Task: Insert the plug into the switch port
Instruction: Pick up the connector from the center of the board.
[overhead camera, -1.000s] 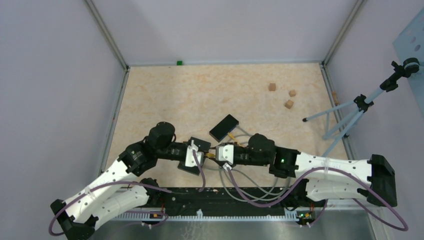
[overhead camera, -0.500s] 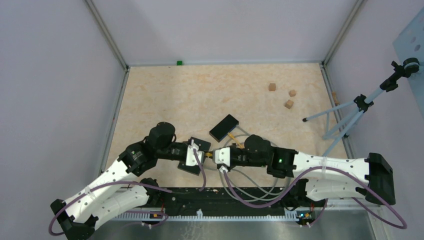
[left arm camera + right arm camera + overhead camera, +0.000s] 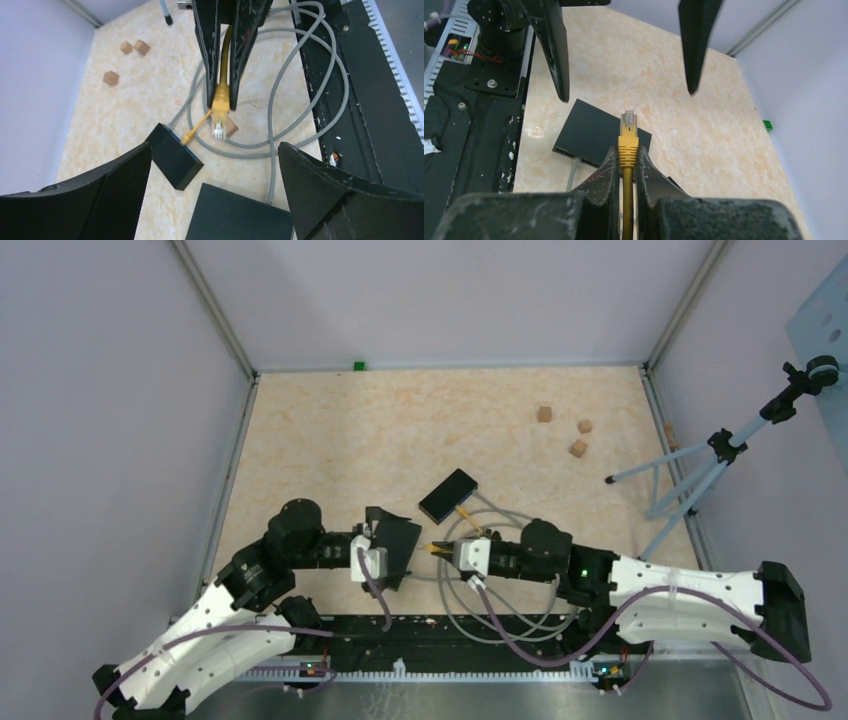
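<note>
Right hand (image 3: 626, 154) clenched on yellow plug (image 3: 628, 131), tip protruding past its fingers. Left hand (image 3: 214, 147) released, switch (image 3: 240, 219) well below it.

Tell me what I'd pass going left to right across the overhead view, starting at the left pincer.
The left pincer, open → yellow plug → wooden cubes → tripod. The right pincer holding the plug and the small black box overlap it, so they're left out.
</note>
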`<state>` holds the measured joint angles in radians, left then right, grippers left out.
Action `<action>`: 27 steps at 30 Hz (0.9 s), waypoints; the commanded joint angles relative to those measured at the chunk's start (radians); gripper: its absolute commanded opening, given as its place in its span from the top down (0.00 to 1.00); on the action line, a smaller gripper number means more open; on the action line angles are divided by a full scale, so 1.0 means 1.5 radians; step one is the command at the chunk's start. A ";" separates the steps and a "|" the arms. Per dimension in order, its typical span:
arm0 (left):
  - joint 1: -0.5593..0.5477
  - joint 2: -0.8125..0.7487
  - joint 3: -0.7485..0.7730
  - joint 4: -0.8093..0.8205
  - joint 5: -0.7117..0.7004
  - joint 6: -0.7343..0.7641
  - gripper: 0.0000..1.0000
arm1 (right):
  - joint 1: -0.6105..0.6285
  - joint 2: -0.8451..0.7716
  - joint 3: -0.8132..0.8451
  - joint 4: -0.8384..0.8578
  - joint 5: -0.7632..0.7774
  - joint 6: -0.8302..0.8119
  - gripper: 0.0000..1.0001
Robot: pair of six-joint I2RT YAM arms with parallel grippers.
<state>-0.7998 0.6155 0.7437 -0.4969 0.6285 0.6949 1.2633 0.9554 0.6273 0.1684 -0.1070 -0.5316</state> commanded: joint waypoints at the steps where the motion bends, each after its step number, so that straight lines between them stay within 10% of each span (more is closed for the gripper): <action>1: -0.001 -0.069 -0.055 0.119 0.017 -0.085 0.01 | 0.008 -0.103 -0.060 0.119 0.017 0.030 1.00; 10: -0.002 -0.152 -0.156 0.360 0.059 -0.267 0.02 | 0.008 -0.237 -0.160 0.259 -0.004 0.040 1.00; 27: -0.002 -0.039 -0.128 0.604 0.158 -0.393 0.01 | 0.007 -0.133 -0.121 0.421 -0.025 0.275 1.00</action>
<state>-0.7998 0.5438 0.5392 0.2546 0.7948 0.1787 1.2633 0.7250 0.3820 0.6697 -0.1089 -0.2081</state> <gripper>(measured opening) 0.987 0.052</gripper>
